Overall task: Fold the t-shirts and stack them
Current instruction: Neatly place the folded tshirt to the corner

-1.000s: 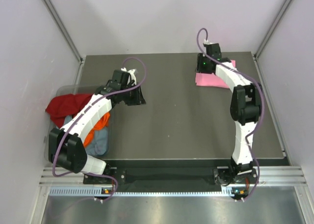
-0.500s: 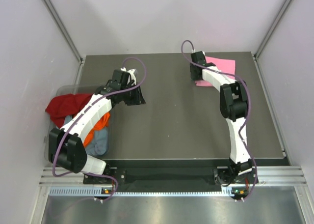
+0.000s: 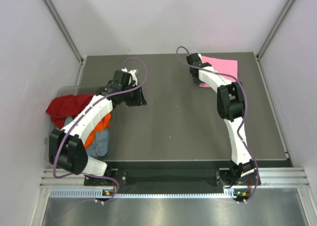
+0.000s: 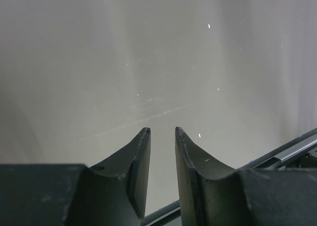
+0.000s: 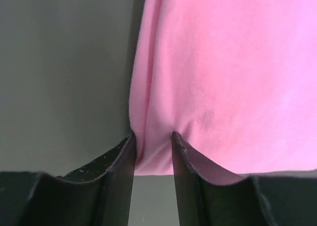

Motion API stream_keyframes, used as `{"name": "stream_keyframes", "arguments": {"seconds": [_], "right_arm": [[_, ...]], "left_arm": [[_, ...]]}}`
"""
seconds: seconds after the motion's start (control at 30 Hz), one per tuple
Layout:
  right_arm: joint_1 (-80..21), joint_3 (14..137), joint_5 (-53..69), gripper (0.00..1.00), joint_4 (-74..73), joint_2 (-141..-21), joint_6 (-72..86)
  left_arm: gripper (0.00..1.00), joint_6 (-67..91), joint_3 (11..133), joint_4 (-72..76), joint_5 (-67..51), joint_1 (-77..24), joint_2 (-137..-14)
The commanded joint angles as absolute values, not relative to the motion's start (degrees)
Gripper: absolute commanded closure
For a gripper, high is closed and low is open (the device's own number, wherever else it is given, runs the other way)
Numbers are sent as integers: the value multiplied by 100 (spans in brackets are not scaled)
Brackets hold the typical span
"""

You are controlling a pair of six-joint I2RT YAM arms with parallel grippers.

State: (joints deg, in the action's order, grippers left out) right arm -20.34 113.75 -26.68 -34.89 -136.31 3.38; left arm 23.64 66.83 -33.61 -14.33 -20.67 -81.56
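From above, the left arm reaches over the left half of the dark surface [image 3: 168,127]. The right arm stretches to the far right corner, where the pink t-shirt [image 3: 222,67] lies folded flat. The overhead view is too distant to show how either claw stands, and the right arm's own body covers the shirt's left edge.

The wrist cameras show both claws. The right claw [image 5: 152,137] sits at the shirt's corner with a bunched fold of pink cloth between its tips. The cloth puckers there, and the claw is still closing on the pink t-shirt. The rest of the shirt spreads smooth up and to the right of the tips, with bare surface to the left.

The left claw [image 4: 162,132] has its two fingers apart by a narrow gap. Nothing is between them, and only bare grey surface lies beyond.

Only the overhead view shows the other shirts. A clear bin [image 3: 63,90] stands at the surface's left edge, partly under the left arm. The dark red t-shirt [image 3: 62,107] is heaped at the far end of the bin and spills over its rim. The orange t-shirt [image 3: 102,124] lies just beside it, and the grey-blue t-shirt [image 3: 100,142] is nearest the arm bases.
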Motion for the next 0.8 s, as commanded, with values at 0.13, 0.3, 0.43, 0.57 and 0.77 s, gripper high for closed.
{"name": "stream_keyframes", "arguments": {"seconds": [0.13, 0.3, 0.43, 0.57, 0.77], "right_arm": [[-1881, 11584, -3173, 69, -3841, -13729, 44], [-1592, 11444, -3112, 70, -3762, -13658, 44], [-1372, 11461, -3015, 70, -3735, -13693, 44], [-1169, 11662, -2971, 71, -3744, -13798, 44], [-862, 11944, -2786, 71, -3744, -13922, 53]], "left_arm": [[69, 2285, 6645, -3182, -1468, -2039, -8051], [69, 2285, 6627, -3164, -1441, -2039, -8042], [69, 2285, 6627, -3173, -1424, -2039, -8077], [69, 2268, 6627, -3190, -1389, -2039, -8068], [69, 2268, 6627, -3190, -1362, -2039, -8139]]}}
